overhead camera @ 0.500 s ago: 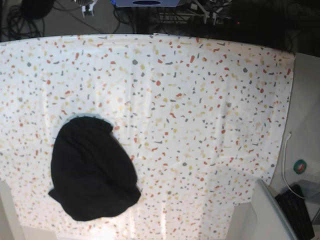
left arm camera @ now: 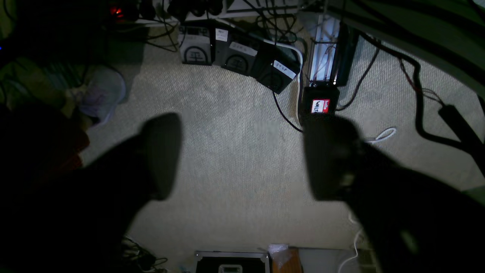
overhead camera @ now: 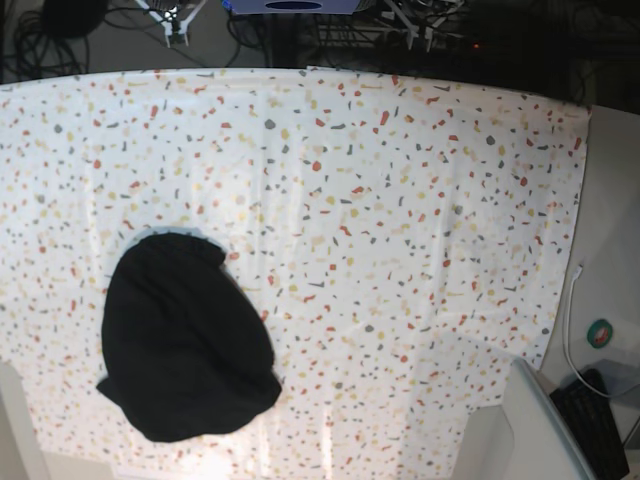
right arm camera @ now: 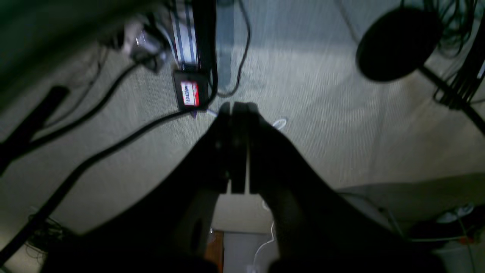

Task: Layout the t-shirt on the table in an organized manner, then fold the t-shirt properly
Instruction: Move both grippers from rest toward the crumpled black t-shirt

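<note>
The black t-shirt (overhead camera: 183, 340) lies bunched in a rounded heap on the near left part of the table (overhead camera: 400, 200), whose white cover is speckled with small coloured flecks. No print shows on it. Only the tips of both grippers appear in the base view, at its top edge. In the left wrist view, my left gripper (left arm camera: 242, 155) hangs open over carpeted floor, its two dark fingers (left arm camera: 161, 151) wide apart with nothing between them. The right wrist view has my right gripper (right arm camera: 238, 110) shut, fingers pressed together and empty, also above the floor.
Under the left gripper lie power bricks (left arm camera: 237, 57), cables and a red-labelled box (left arm camera: 320, 106). A black round stand base (right arm camera: 398, 45) and cables (right arm camera: 94, 151) show under the right one. A keyboard (overhead camera: 600, 425) sits off the table's right edge.
</note>
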`<state>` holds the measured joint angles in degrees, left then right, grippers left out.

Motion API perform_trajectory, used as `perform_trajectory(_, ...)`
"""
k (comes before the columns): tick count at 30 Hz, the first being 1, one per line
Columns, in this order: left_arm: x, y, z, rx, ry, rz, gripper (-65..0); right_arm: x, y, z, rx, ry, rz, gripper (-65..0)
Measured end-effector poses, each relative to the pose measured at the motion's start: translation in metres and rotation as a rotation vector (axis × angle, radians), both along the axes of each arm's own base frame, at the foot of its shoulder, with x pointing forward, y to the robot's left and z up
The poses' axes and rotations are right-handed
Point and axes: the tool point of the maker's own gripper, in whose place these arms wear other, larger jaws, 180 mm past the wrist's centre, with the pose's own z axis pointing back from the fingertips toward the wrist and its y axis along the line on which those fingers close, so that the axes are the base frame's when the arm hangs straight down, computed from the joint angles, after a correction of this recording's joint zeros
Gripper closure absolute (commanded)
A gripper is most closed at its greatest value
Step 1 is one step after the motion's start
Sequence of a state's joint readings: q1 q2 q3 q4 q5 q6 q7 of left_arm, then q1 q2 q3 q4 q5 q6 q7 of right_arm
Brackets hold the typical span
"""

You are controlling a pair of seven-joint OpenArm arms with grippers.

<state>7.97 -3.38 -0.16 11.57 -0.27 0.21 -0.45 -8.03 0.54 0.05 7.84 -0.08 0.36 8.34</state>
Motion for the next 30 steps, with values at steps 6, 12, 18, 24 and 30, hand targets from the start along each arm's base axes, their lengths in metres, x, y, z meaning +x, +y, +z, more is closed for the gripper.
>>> perform_trajectory(6, 0.000, 0.000, 0.000, 0.000, 0.000, 0.002, -51.3, -0.021, -0.001, 0.001, -0.002, 0.043, 0.000, 0.0)
perform_trajectory(12, -0.003, -0.001, 0.000, -0.002, 0.000, -0.004, -9.5, -0.013, -0.001, 0.001, -0.002, 0.023, 0.001, 0.0)
perform_trajectory(18, -0.014, -0.001, 0.001, -0.001, 0.019, -0.006, 0.0, -0.029, -0.005, 0.002, -0.007, 0.051, 0.002, 0.0)
perform_trajectory(24, -0.016, -0.001, 0.002, -0.002, 0.012, -0.010, 0.0, -0.018, -0.022, 0.002, -0.037, 0.018, 0.006, 0.0)
perform_trajectory(30, -0.027, 0.010, 0.017, 0.007, -0.059, -0.043, 0.0, -0.045, -0.013, 0.015, -0.022, -0.019, 0.011, 0.0)
